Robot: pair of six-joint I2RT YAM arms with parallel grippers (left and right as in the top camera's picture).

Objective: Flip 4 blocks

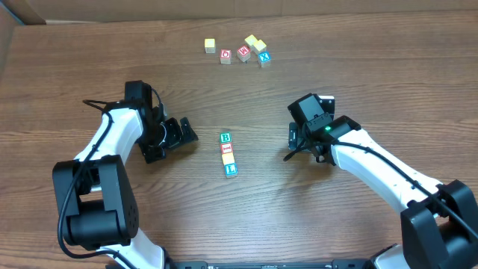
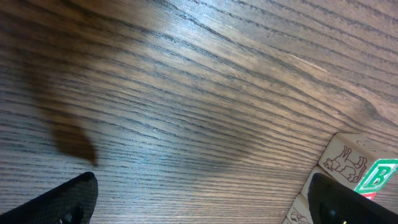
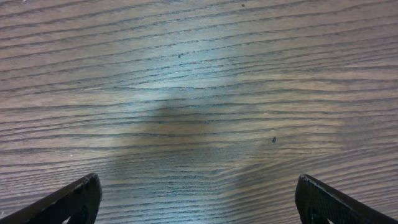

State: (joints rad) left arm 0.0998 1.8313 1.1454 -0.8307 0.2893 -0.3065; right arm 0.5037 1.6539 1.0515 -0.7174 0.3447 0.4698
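Pale wooden alphabet cubes [image 1: 227, 149]: I count ten.
Left jaws: wide, empty.
Right jaws: wide, empty.
Left wrist view: cubes cropped.

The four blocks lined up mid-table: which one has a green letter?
The block with the green B, at the row's far end. The next three show a red mark, a yellow face and a blue L.

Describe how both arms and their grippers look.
Both the left arm and right arm have white link shells, black joint housings and black cables alongside. The right arm shows a small green light. The left gripper and right gripper are black.
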